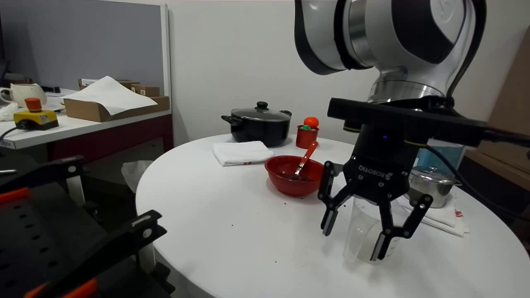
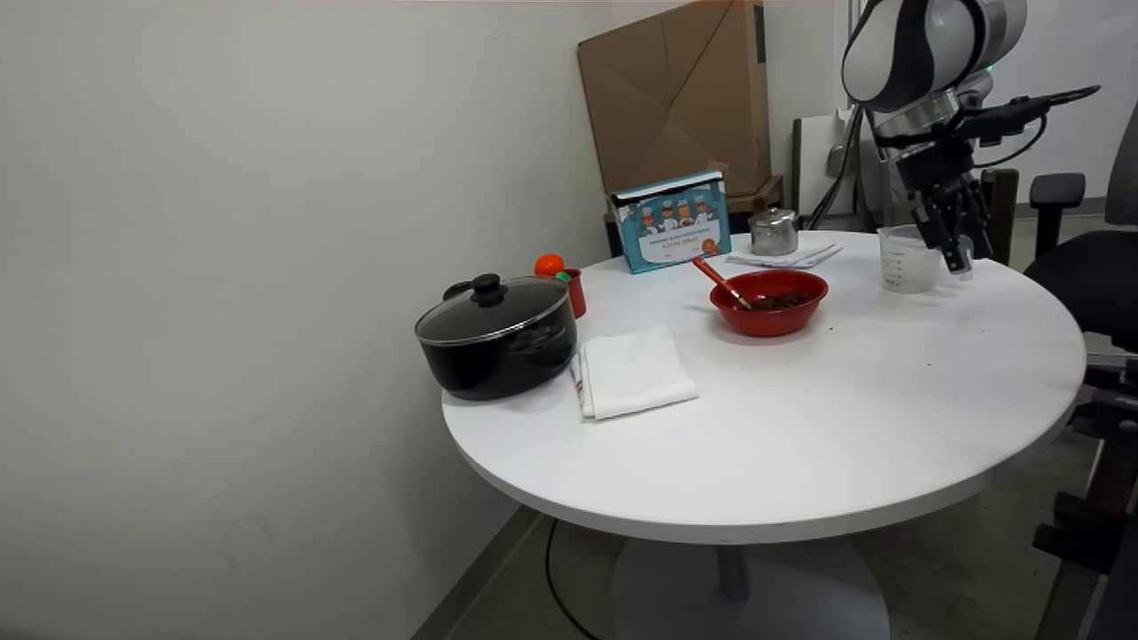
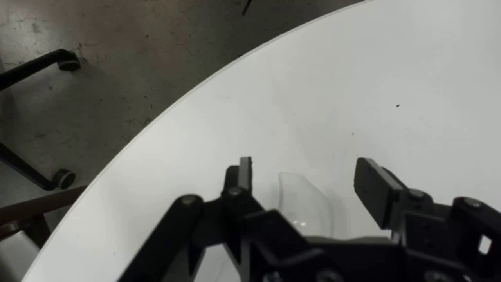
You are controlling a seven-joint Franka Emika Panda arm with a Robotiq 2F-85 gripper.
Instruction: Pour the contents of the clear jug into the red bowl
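The clear jug (image 1: 359, 242) stands upright on the white round table. It also shows in an exterior view (image 2: 905, 262), with faint printed markings; I cannot tell what it contains. My gripper (image 1: 354, 236) is open, pointing down, with its fingers spread around the jug's handle side. In the wrist view, the jug's transparent handle (image 3: 307, 207) lies between the open fingers (image 3: 304, 160), touching neither; the jug's body is hidden below. The red bowl (image 1: 285, 189) holds dark crumbly bits and a red-handled utensil (image 1: 306, 157). It also shows in an exterior view (image 2: 766, 322).
A black lidded pot (image 1: 261, 126), a folded white cloth (image 1: 242, 152) and a red cup (image 1: 305, 138) stand behind the bowl. A small metal pot (image 2: 773, 233) sits on another cloth, near a blue box (image 2: 674, 227). The table edge (image 3: 168, 107) curves close to the gripper.
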